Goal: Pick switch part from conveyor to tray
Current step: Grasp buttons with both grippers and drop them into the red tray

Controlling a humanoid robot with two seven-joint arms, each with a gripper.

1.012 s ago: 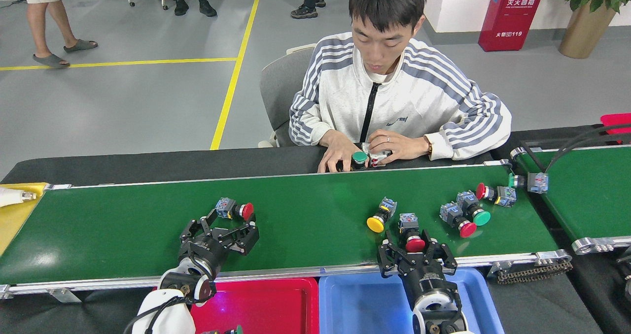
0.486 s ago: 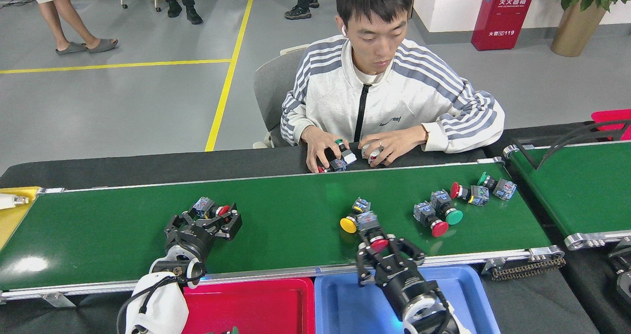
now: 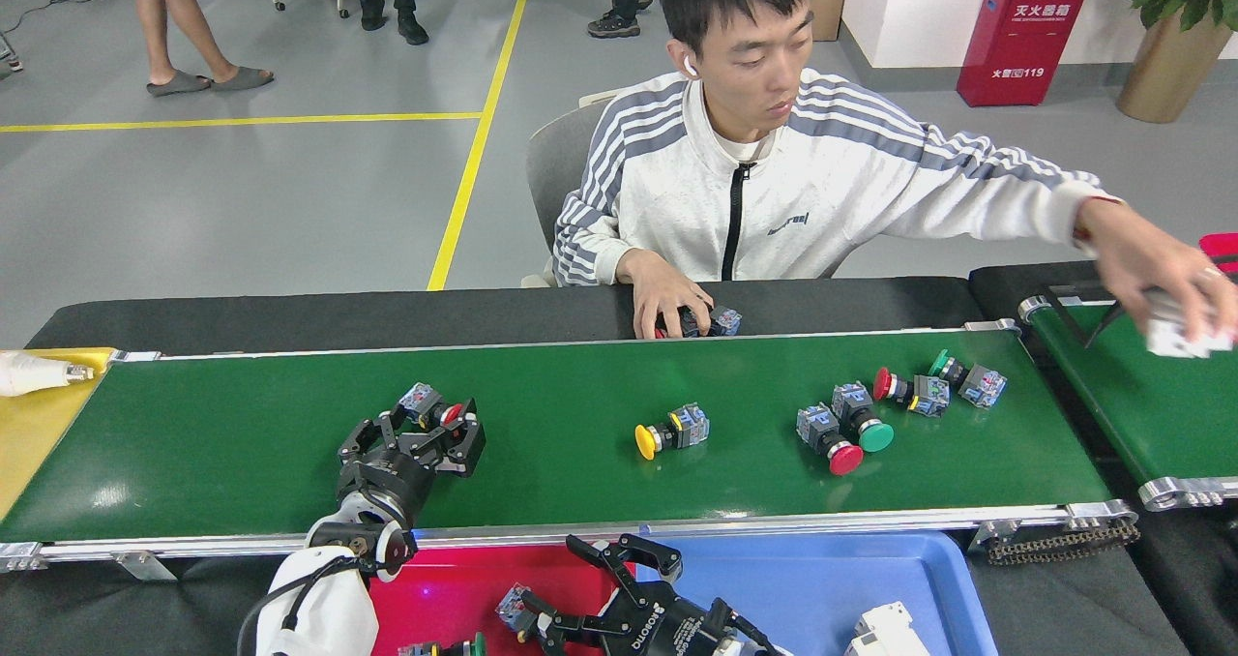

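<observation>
While the left tool [image 3: 432, 422] sits on the green conveyor [image 3: 242, 453], its fingers are clamped on a red switch part [image 3: 431, 408]. The right tool [image 3: 580, 593] hangs over the red tray [image 3: 464, 588], just below the conveyor's near rail, fingers spread apart, with a small switch part [image 3: 514, 606] at its tips. More switch parts, one yellow [image 3: 667, 431], lie further right on the conveyor.

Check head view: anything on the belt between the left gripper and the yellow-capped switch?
Nothing: bare conveyor between the left gripper and the yellow-capped switch, seen in the head view.
</observation>
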